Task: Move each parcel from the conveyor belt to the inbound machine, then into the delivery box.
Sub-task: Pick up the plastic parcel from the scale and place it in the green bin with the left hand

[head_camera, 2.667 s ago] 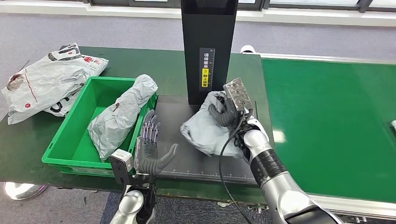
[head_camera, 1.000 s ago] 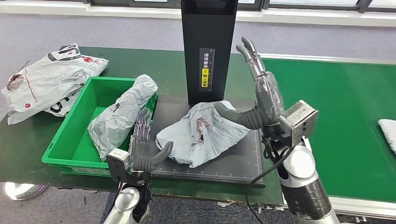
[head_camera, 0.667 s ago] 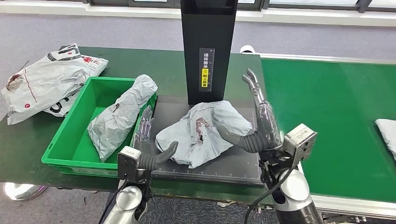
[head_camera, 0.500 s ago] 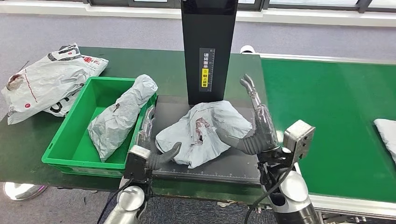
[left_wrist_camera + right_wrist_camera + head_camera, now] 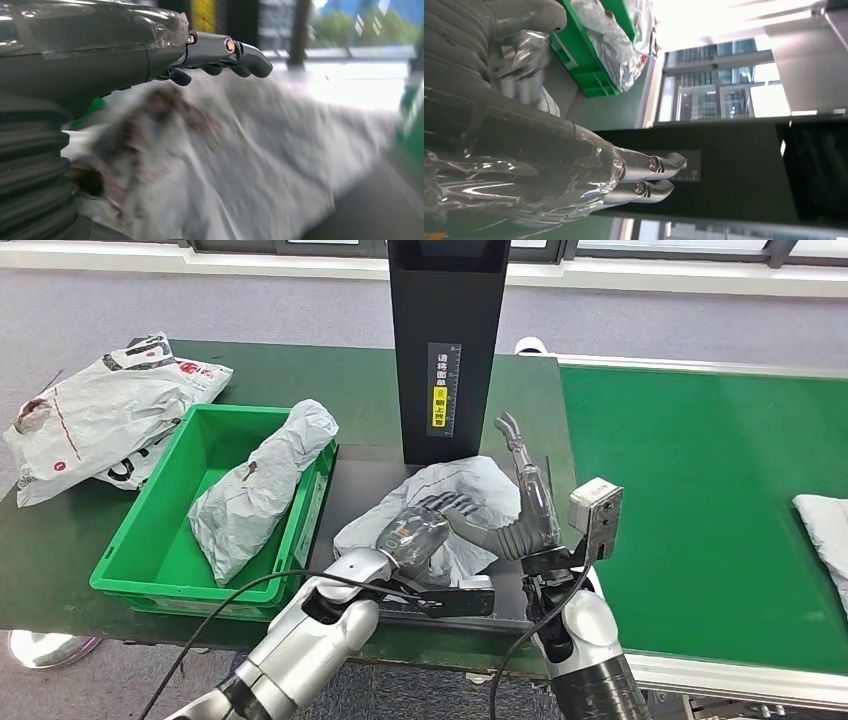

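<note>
While a grey parcel [image 5: 455, 505] lies crumpled on the black scanning plate [image 5: 355, 490] at the foot of the inbound machine [image 5: 445, 350], both hands are at it. The left hand [image 5: 425, 525] reaches across the plate from the box side and lies over the near part of that parcel; its fingers [image 5: 235, 50] extend above the wrinkled wrap in the left wrist view, but whether they press or grasp it cannot be told, since that picture is blurred. The right hand [image 5: 525, 510] stands on the side of the parcel away from the box, palm turned toward it, thumb close against the wrap and fingers [image 5: 654, 177] straight and released, pointing up in front of the machine's black column. It holds nothing.

Just beside the plate, on the side away from the belt, sits the green delivery box [image 5: 150, 560], and a second grey parcel [image 5: 260, 490] lies in it, its upper end leaning over the rim nearest the machine. Beyond the box, farther from the machine, a heap of white mail bags [image 5: 100, 410] rests on the dark green worktop [image 5: 365, 385]. On the machine's other side runs the green conveyor belt [image 5: 700, 500], and the edge of another pale parcel [image 5: 825, 530] shows at its far end, well apart from the machine.
</note>
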Controlling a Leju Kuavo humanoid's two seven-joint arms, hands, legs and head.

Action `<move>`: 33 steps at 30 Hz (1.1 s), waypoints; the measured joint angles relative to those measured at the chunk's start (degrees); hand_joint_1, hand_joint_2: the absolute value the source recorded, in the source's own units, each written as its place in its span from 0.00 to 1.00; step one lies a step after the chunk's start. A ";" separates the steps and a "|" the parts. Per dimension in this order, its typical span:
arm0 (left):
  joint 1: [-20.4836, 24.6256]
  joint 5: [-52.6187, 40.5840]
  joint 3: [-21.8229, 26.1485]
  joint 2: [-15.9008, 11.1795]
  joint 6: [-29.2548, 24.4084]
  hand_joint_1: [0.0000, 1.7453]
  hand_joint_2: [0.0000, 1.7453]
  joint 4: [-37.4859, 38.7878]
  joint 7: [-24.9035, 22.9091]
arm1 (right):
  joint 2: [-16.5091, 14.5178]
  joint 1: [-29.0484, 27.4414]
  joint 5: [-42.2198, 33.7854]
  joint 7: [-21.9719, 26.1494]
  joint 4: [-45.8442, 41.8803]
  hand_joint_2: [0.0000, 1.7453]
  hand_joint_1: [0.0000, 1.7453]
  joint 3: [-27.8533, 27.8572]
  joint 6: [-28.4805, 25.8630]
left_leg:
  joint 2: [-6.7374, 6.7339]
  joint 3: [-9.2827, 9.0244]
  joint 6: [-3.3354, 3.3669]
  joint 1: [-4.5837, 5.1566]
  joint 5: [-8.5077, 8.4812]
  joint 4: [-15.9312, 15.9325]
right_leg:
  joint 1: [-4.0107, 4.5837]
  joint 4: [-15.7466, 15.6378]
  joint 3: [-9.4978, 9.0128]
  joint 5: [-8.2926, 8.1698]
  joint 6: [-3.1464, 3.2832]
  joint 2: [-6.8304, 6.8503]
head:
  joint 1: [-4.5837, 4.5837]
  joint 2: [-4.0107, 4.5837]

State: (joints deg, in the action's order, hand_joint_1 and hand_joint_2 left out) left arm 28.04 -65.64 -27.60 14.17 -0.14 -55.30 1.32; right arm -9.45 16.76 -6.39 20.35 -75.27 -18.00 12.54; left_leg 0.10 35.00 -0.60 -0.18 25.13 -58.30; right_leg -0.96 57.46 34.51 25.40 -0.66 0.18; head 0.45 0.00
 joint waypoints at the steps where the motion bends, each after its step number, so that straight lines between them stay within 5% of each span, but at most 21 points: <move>1: 1.69 -0.41 -0.86 0.47 0.83 0.00 1.00 3.13 0.50 | -0.44 -0.12 0.10 -0.42 -0.11 1.00 0.00 0.52 -0.11 | 0.00 0.00 0.00 0.00 0.00 0.00 | 0.00 0.00 0.00 0.00 0.00 -0.01 | 0.00 0.00; 8: 9.89 -0.21 -5.98 2.96 5.88 0.03 1.00 19.29 4.91 | -2.01 -2.15 0.17 -2.60 -3.13 1.00 0.00 2.80 -0.08 | 0.02 0.00 -0.01 0.00 0.02 0.00 | 0.00 0.00 -0.02 0.03 0.00 0.01 | -0.01 0.00; 12: 12.93 1.04 -7.65 3.71 7.45 0.93 1.00 24.20 6.26 | -2.44 -3.35 0.25 -3.68 -5.41 1.00 0.00 3.64 -0.08 | 0.01 -0.02 -0.01 0.00 0.02 0.01 | 0.00 0.00 -0.06 0.04 -0.01 0.01 | -0.01 0.00; 13: 13.38 1.31 -7.95 3.85 7.58 1.00 1.00 25.05 6.39 | -2.53 -3.62 0.31 -3.89 -5.88 1.00 0.00 3.86 -0.08 | 0.01 -0.03 -0.01 0.00 0.02 0.01 | 0.00 -0.01 -0.07 0.04 -0.01 0.01 | -0.01 0.00; 26: 17.32 3.68 -10.07 4.74 6.54 1.00 1.00 29.23 4.63 | -3.50 -9.08 2.01 -6.78 -14.33 1.00 0.00 5.87 -0.10 | 0.01 -0.18 -0.02 0.00 0.03 0.01 | 0.00 -0.01 -0.21 0.03 -0.01 -0.01 | -0.01 0.00; 33: 17.37 2.96 -10.14 4.00 -3.27 1.00 1.00 26.76 -3.36 | -3.88 -13.08 2.83 -7.35 -20.14 1.00 0.00 6.93 -2.13 | 0.00 -0.14 -0.03 0.00 0.04 0.02 | 0.01 0.02 -0.13 0.04 -0.01 -0.03 | 0.01 0.00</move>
State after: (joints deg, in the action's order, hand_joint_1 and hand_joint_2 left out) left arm 45.41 -62.67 -37.74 18.16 -3.41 -28.54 -2.04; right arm -13.33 3.68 -3.56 13.00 -95.42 -11.08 10.41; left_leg 0.10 34.87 -0.63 -0.18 25.17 -58.28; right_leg -0.95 57.48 34.38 25.44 -0.67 0.15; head 0.46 0.00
